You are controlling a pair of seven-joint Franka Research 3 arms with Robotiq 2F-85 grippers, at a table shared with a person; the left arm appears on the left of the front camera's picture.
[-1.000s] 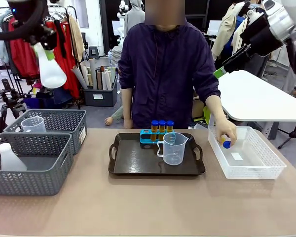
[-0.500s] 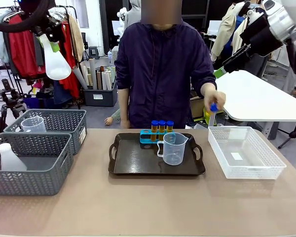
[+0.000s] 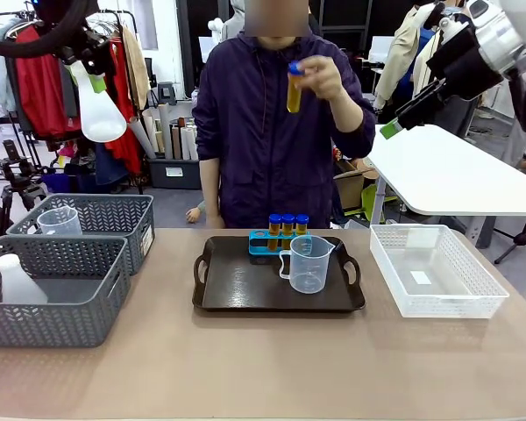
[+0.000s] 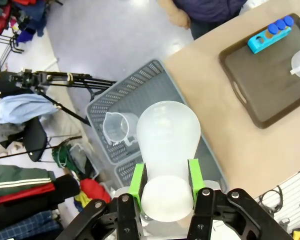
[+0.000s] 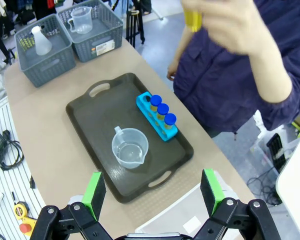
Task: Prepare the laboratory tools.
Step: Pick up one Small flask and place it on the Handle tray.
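Left hand: the robot's left hand (image 4: 165, 182) is clamping its green pads (image 4: 136, 180) on the narrow neck of the conical flask (image 4: 167, 145). It is holding the flask high above the left end of the worktop (image 3: 245, 368), slightly tilted, with the wide base lowest in the front view.
Flask: milky, translucent and smooth, flaring from a slim neck to a rounded cone.
Right hand: the robot's right hand (image 5: 152, 186) is hanging released, with its fingers spread wide, grasping nothing, high over the right side of the worktop.
Person: the person's hand (image 3: 320, 77) is lifting one amber tube (image 3: 294, 90), blue cap uppermost, up by the shoulder and well above the worktop.
Rack: the small blue rack (image 3: 261, 242) is sitting at the tray's far edge, carrying three capped tubes (image 3: 287, 224) upright in a row. The hole at its left end is showing open.
Beaker: the clear measuring beaker (image 3: 309, 263), with a handle and a spout, is standing upright on the tray just in front of the rack.
Tray: a dark, glossy tray (image 3: 237, 294) with rounded corners and cut-out handles is lying mid-worktop.
Baskets: at the left, the near grey woven basket (image 3: 53, 307) is holding a second flask (image 3: 16, 281), and the far grey woven basket (image 3: 114, 215) is holding a second beaker (image 3: 60, 221). The white mesh basket (image 3: 438, 307) is sitting at the right.
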